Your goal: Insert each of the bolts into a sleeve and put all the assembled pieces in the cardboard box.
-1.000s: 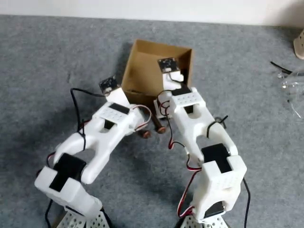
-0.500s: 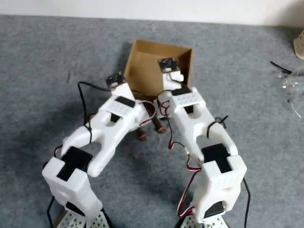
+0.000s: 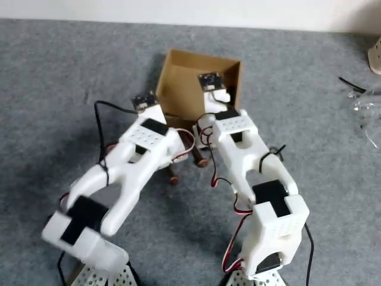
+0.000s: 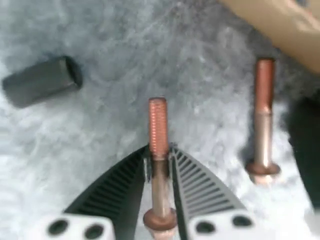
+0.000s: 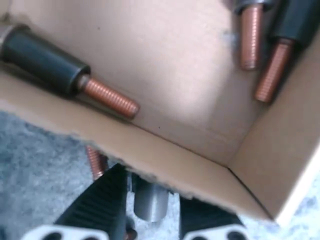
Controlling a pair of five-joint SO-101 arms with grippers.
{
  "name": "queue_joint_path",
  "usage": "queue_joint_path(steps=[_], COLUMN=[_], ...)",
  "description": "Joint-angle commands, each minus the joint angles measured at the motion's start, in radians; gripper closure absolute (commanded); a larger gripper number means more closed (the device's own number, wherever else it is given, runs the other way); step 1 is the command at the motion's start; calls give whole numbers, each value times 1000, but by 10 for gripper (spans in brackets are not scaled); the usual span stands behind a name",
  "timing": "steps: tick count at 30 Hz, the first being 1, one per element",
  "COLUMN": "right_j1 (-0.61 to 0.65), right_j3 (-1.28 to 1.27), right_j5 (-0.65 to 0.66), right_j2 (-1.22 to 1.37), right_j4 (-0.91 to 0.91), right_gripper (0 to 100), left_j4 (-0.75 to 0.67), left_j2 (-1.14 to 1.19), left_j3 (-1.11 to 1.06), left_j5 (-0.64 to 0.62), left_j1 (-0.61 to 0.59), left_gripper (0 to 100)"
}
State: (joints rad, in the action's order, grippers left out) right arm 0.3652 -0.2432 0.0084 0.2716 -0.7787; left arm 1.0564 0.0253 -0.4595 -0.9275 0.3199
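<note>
**Status: three pieces boxed, two bolts unsleeved**

The cardboard box (image 3: pixel 202 58) sat toward the desk's far edge, about mid-width. Three assembled pieces (image 5: pixel 47 60) lay in it, one along a wall and two in a corner. Each had bolt thread sticking out of its sleeve. I counted those as done.

The left tool (image 4: pixel 160 151) was clamped on a bare bolt (image 4: pixel 158 117), thread pointing away from the fingers, just outside the box's near wall. I couldn't tell whether the bolt touched the desk. A loose sleeve (image 4: pixel 42 81) lay on the desk near the bolt tip but apart from it. A second bolt (image 4: pixel 263 115) lay on the desk beside the box, also bare.

The right tool (image 5: pixel 150 187) was closed on a grey sleeve (image 5: pixel 149 202), right against the box's near wall and outside it.

My read: a bit past halfway. Two insertions were left, then two drops into the box. The held bolt and the loose sleeve looked like the next pair, with the second bolt going into the grey sleeve
</note>
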Motion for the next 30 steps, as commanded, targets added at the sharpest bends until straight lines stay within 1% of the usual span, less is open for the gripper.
queue_joint_path(steps=[1, 6, 9, 11, 14, 20, 24, 26, 30], right_j1=[-18, -18, -18, -18, -18, -19, -19, -19, -19], right_j3=[12, 12, 12, 12, 10, 10, 10, 10, 10], right_j5=[-2, -2, -2, -2, -2, -2, -2, -2, -2], right_j2=[-68, -73, -74, -74, -76, -76, -77, -77, -77], right_j4=[58, 54, 54, 54, 54, 54, 53, 53, 53], right_gripper=[995, 995, 995, 995, 995, 995, 995, 995, 995], left_j4=[71, 149, 135, 104, 64, 38, 41, 41, 98], left_j2=[-150, -240, -275, -295, -329, -369, -369, -369, -367], left_j3=[12, 7, -42, -82, -140, -272, -375, -418, -464], left_j5=[98, 371, 546, 690, 988, 1689, 2074, 2220, 2381], left_j1=[-8, -73, -94, -101, -99, -102, -102, -102, -96], left_gripper=[996, 996, 996, 996, 996, 996, 996, 996, 996])
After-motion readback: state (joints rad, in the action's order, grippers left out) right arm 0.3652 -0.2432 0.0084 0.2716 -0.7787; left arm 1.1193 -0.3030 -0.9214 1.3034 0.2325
